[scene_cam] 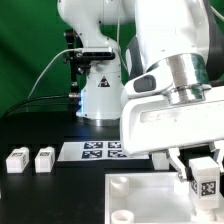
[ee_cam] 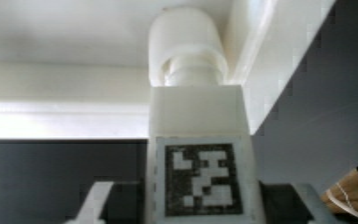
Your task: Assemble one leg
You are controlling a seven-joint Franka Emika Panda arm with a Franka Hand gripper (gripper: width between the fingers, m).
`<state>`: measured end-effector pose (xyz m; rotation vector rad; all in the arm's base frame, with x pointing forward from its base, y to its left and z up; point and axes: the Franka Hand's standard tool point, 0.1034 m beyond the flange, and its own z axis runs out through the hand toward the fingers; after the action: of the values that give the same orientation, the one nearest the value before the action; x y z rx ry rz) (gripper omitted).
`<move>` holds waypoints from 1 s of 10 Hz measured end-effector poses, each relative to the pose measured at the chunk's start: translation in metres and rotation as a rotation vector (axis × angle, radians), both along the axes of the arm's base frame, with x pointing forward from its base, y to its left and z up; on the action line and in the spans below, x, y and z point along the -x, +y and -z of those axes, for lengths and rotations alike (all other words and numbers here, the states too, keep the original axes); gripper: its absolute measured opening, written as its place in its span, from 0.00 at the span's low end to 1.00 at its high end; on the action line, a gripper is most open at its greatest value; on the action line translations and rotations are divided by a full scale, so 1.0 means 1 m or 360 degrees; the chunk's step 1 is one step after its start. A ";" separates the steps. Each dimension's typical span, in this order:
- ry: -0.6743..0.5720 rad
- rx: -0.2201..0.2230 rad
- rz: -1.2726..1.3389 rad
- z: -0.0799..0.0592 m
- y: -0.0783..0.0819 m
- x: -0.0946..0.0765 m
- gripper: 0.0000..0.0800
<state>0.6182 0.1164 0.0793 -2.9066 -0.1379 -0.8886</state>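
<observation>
We see a glossy white arm [scene_cam: 165,40] with a silver ring [scene_cam: 186,76] at its wrist. Black cables [scene_cam: 50,72] run from its base [scene_cam: 100,100].

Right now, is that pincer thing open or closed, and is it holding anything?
The pincer: closed, holding one leg, the small white block with a black-and-white tag, upright between its fingers.

bare table [scene_cam: 60,195] lies open between the loose leg [scene_cam: 44,158] and the panel [scene_cam: 150,195], marker board [scene_cam: 100,151] flat beyond.
</observation>
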 end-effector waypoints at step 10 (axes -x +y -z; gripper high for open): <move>0.0005 -0.0008 0.0095 0.003 0.000 0.004 0.36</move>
<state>0.6145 0.1167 0.0767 -2.9216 -0.0491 -0.8916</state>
